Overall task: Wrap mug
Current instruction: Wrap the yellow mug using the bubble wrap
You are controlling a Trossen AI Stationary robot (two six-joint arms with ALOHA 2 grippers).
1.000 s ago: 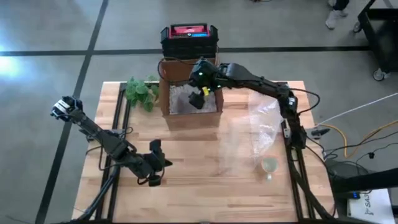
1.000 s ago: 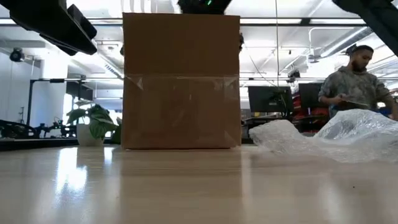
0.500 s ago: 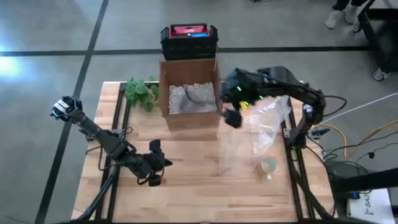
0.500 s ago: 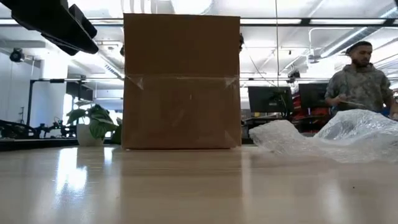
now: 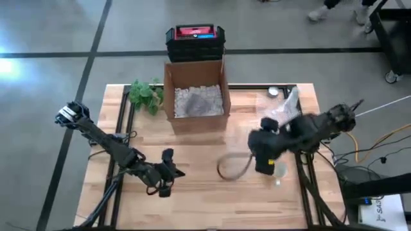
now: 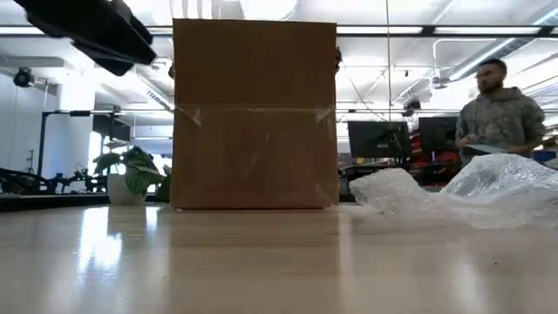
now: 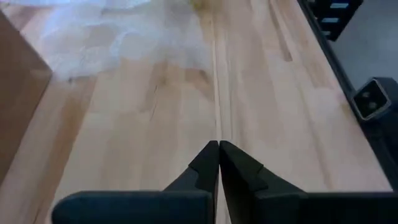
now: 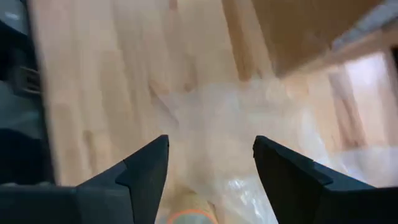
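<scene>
Mug (image 5: 277,171) sits near the table's right edge, toward the front, a small pale cup seen from above, just beside the right gripper (image 5: 263,157). In the right wrist view its orange-tinted rim (image 8: 190,217) shows low between that gripper's own fingers (image 8: 143,173), which stand wide apart with nothing held. Bubble wrap (image 5: 287,110) lies crumpled on the right side of the table behind the mug, reaching toward the back right corner; the right wrist view shows a clear sheet of it (image 8: 242,134) spread over the wood ahead of the fingers, and the low view shows it as a lumpy heap (image 6: 453,196) at the right. A blurred loop shape (image 5: 234,167) hangs over the wood just left of the right gripper; it is the gripper's own cable.

An open cardboard box (image 5: 196,96) with pale filling stands at the middle of the back edge, a small green plant (image 5: 144,94) to its left. The left gripper (image 5: 168,173) waits near the front edge, left of centre, its fingers (image 7: 205,163) pressed together on nothing. A person (image 6: 497,109) stands in the room beyond the table.
</scene>
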